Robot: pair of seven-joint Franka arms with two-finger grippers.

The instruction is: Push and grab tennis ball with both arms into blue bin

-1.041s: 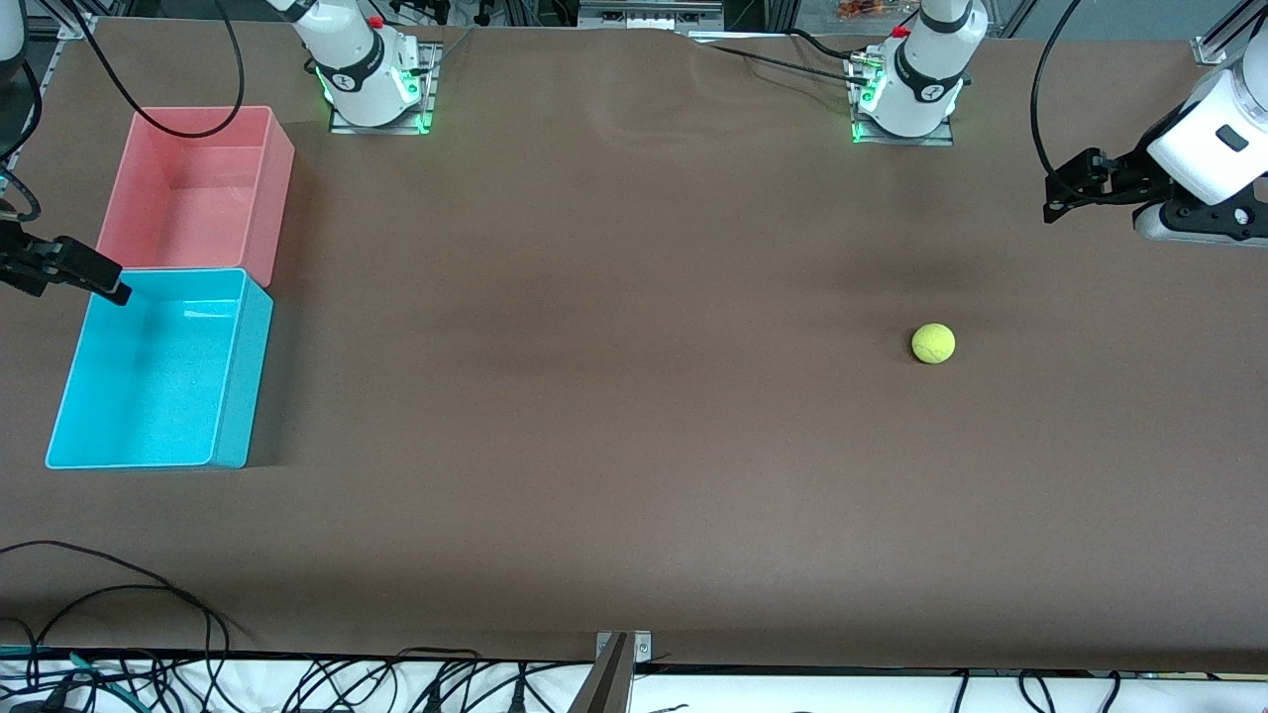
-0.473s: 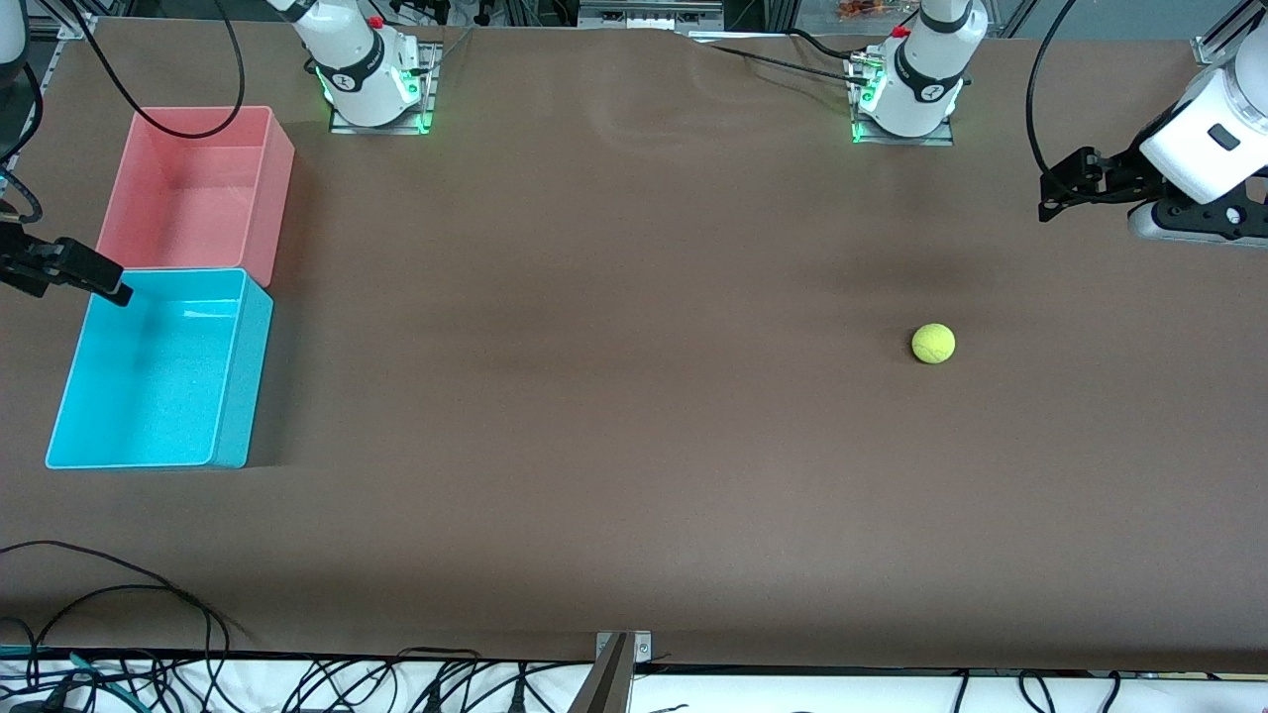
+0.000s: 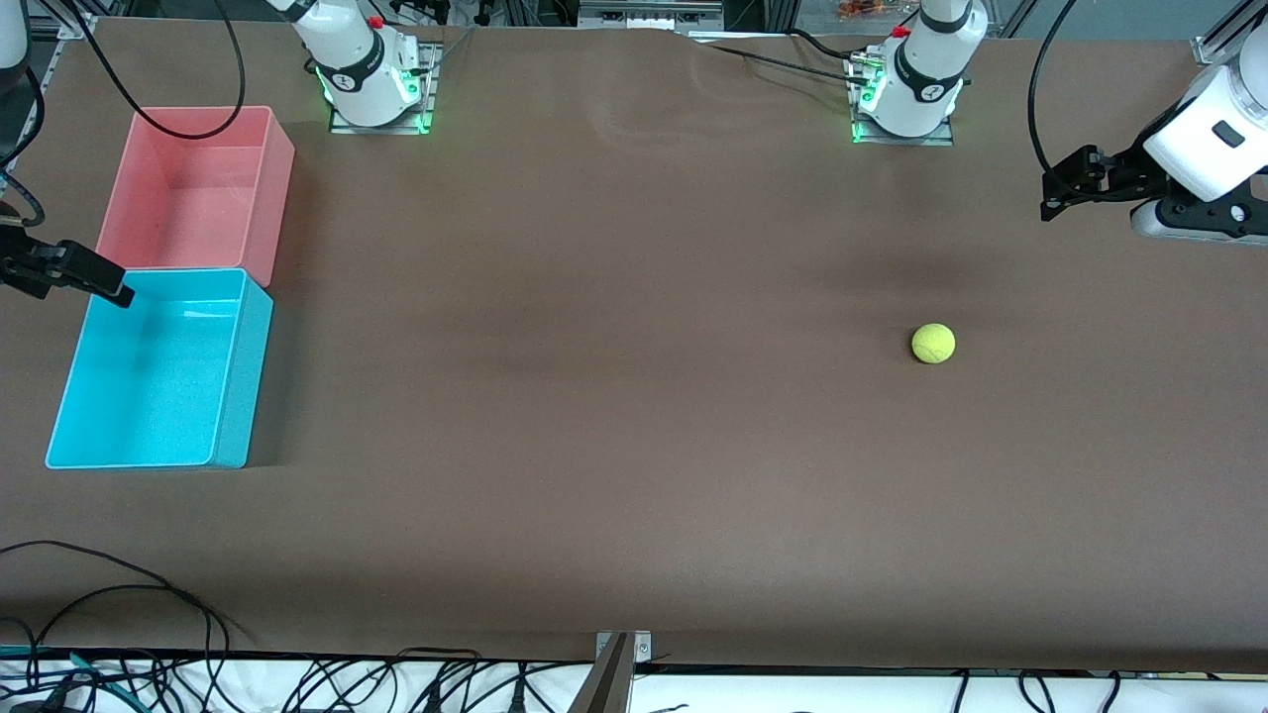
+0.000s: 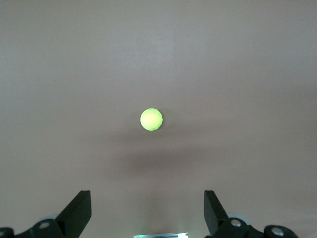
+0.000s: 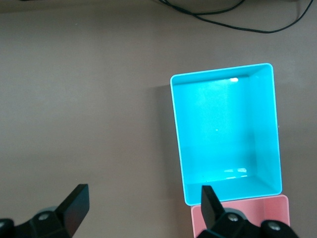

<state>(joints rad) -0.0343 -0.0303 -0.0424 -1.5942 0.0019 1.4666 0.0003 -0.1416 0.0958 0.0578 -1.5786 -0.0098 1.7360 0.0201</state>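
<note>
The left gripper (image 3: 1056, 190), jaws spread wide and nothing held, is seen hanging over the table's left-arm end, shifted only slightly over the past second while the tennis ball (image 3: 933, 343) has stayed put on the brown table (image 3: 614, 416), nearer the front camera than the gripper and untouched, so the push is judged not yet begun. The right gripper (image 3: 104, 285), likewise fully open and empty, is held waiting over the rim of the blue bin (image 3: 243, 366), with the pink bin (image 3: 277, 188) just beside it.
</note>
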